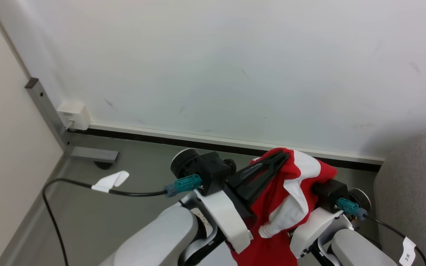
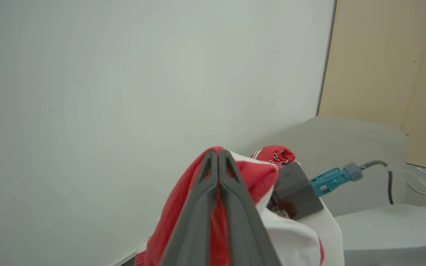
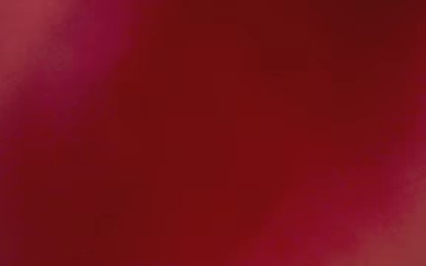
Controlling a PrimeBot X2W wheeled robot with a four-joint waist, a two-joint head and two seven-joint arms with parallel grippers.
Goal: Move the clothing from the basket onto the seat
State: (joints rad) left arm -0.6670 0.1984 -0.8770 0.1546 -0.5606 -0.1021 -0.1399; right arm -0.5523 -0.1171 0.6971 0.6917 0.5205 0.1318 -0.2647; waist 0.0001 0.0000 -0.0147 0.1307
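The clothing [image 1: 283,207], a red jersey with white panels, hangs bunched between my two raised arms. My left gripper [image 1: 277,159] is shut on a fold at its top; in the left wrist view the fingertips [image 2: 217,154] press together with red cloth [image 2: 176,218] around them. The jersey drapes over my right gripper, so its fingers are hidden and just the dark wrist block [image 1: 333,192] shows. Blurred red cloth [image 3: 213,133] lies against the right wrist camera. The seat [image 1: 412,192], grey and upholstered, stands at the right, beside my right arm. The basket is out of view.
A pale wall [image 1: 235,74] with a dark baseboard [image 1: 213,142] stands straight ahead. A white socket box [image 1: 73,115] and a grey metal rail [image 1: 44,107] sit at the left corner. A black cable with a white tag [image 1: 110,181] trails over the grey floor [image 1: 98,221].
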